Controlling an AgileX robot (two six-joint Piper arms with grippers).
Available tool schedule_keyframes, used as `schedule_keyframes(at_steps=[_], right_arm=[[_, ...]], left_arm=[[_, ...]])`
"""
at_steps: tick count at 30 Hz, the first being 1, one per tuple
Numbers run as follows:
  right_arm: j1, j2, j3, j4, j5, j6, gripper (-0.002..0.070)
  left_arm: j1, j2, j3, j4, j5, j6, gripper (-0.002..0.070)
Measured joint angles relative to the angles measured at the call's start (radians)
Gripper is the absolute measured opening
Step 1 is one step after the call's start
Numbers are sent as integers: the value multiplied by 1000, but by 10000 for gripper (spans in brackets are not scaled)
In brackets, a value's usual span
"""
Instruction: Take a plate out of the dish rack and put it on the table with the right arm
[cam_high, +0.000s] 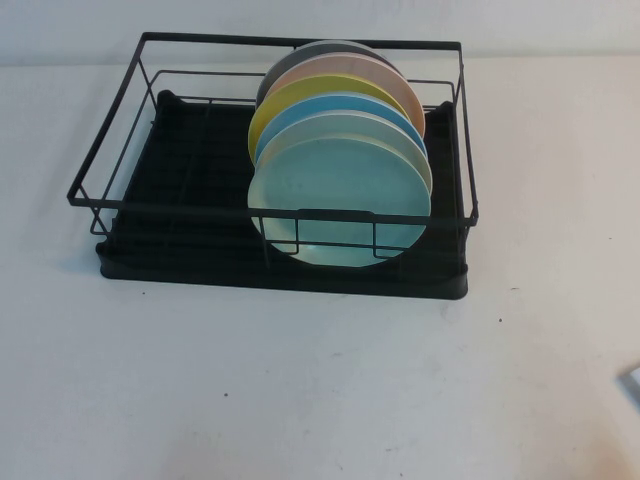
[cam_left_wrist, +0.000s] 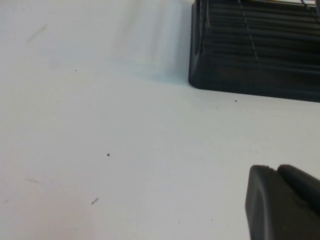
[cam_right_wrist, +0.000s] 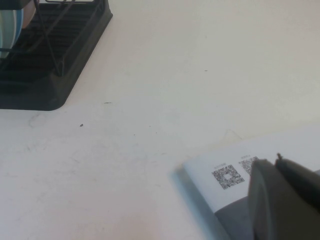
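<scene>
The pale mint-green plate (cam_high: 340, 200) stands upright at the front of a row of several plates in the right half of the black wire dish rack (cam_high: 200, 272). The rack sits at the back middle of the white table (cam_high: 300, 390). Neither arm shows in the high view. My right gripper (cam_right_wrist: 274, 162) is shut and empty, low over the table, well away from the rack's corner (cam_right_wrist: 50, 75). My left gripper (cam_left_wrist: 274, 169) is shut and empty, low over the table near the rack's other corner (cam_left_wrist: 255, 55).
Behind the mint plate stand whitish, blue, yellow, pink and dark plates. A white label with QR codes (cam_right_wrist: 227, 176) lies under my right gripper; its corner shows at the high view's right edge (cam_high: 632, 385). The rack's left half holds no plates.
</scene>
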Motion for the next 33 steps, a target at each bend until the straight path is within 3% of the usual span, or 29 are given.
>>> schedule_keyframes(at_steps=[4, 11, 14, 23, 33], right_arm=[[0, 0, 0, 74, -3, 0, -18], [0, 0, 0, 629, -129, 0, -18], [0, 0, 0, 766, -178, -2, -18], [0, 51, -77, 819, -72, -128, -18], [0, 660, -491, 825, 227, -545, -18]], left_arm=[[0, 0, 0, 0, 0, 0, -4], [0, 0, 0, 0, 0, 0, -4], [0, 0, 0, 0, 0, 0, -4], [0, 0, 0, 0, 0, 0, -4], [0, 0, 0, 0, 0, 0, -4]])
